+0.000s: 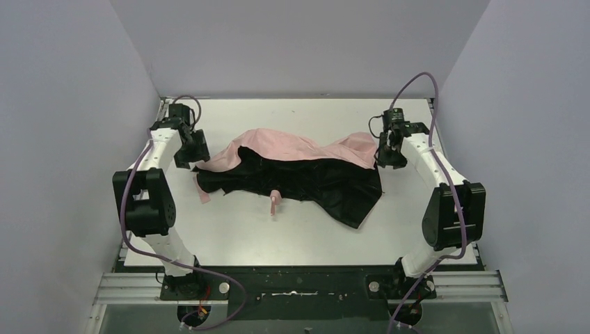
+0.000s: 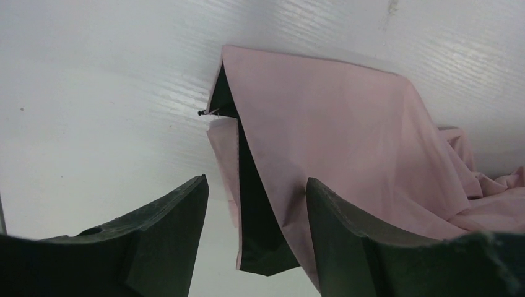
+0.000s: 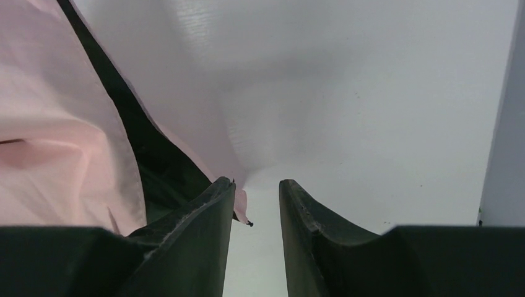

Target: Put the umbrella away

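The umbrella [image 1: 299, 167] lies sprawled across the middle of the worktop [image 1: 229, 236]. The left hand [image 2: 257, 185], at the umbrella's left corner, stands half-wide with a fabric fold between its fingers, unclamped. The right hand [image 3: 257, 184], at the umbrella's right edge, is narrow and seems empty. We fear the right shutting on air, since the cloth sits beside one finger, and thin fabric slipping from the left. We count one umbrella and two hands.

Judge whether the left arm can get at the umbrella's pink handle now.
Probably yes. The handle sticks out from the black canopy onto bare table, uncovered, and the left pincer hangs near the canopy's left edge.
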`<action>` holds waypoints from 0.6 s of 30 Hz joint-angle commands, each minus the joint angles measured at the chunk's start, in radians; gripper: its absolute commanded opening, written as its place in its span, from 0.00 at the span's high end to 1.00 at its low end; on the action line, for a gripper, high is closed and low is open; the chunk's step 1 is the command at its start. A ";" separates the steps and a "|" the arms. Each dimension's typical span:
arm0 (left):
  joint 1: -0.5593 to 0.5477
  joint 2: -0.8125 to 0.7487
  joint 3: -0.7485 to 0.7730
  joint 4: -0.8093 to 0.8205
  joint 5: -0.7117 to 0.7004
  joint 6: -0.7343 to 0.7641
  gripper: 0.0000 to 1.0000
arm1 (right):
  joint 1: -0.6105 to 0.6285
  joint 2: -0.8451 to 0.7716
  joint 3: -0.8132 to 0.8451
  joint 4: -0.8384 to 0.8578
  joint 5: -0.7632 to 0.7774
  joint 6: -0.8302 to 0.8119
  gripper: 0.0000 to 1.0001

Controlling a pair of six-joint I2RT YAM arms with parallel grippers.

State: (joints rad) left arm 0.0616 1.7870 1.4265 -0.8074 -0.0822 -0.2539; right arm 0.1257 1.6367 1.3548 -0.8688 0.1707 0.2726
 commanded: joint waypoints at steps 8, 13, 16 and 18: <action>-0.210 -0.006 -0.039 0.058 0.073 -0.008 0.45 | 0.102 -0.016 -0.121 0.075 -0.163 0.045 0.68; -0.283 -0.055 -0.132 0.119 0.140 -0.045 0.48 | 0.198 -0.060 -0.184 0.107 -0.223 0.096 0.68; -0.346 -0.066 -0.160 0.147 0.165 -0.073 0.49 | 0.256 -0.072 -0.211 0.133 -0.237 0.132 0.68; -0.394 -0.067 -0.168 0.167 0.181 -0.088 0.49 | 0.300 -0.074 -0.217 0.150 -0.249 0.157 0.68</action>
State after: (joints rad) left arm -0.2520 1.7901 1.2640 -0.7296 0.0246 -0.3016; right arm 0.3637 1.6211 1.1431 -0.7887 -0.0376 0.3630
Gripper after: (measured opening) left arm 0.514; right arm 0.324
